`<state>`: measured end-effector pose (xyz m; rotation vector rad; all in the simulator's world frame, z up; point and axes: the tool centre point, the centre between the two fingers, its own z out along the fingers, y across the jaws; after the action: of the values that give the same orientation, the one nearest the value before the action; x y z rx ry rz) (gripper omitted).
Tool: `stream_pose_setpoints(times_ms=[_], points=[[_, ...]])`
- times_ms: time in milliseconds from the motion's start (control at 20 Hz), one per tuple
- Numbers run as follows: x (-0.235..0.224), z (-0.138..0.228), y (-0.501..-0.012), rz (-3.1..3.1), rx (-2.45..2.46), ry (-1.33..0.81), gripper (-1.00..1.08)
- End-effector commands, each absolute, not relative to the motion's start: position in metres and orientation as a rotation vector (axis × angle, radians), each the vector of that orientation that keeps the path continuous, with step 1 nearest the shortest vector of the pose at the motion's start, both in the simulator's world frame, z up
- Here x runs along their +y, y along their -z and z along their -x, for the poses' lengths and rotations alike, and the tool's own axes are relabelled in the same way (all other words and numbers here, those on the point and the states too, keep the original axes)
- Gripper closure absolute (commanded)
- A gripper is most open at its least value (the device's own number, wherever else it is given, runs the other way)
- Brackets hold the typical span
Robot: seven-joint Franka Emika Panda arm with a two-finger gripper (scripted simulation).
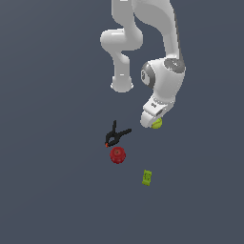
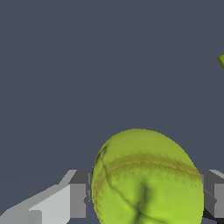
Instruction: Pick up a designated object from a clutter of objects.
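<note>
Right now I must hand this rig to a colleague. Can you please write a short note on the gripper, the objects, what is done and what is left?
Gripper: the tennis ball sits between its fingers, one on each side. They look closed on it, but contact is not fully clear.
Objects: in the exterior view the ball is under the hand. The black spring clamp, the red round object and the small green box lie apart from it, untouched.
Done: the gripper is at the right object.
Left: confirm the grasp, then lift the ball; whether it is off the surface yet cannot be told.
</note>
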<state>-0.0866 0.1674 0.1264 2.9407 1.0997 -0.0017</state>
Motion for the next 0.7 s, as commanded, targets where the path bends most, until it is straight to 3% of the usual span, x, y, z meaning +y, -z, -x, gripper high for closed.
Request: stream_pose_setpoints(times_ms=[0, 650], points=[[0.151, 0.091, -0.144, -2.942, 1.101, -0.001, 1.08], [0.059, 0.114, -0.241, -2.948, 1.104, -0.004, 1.08]])
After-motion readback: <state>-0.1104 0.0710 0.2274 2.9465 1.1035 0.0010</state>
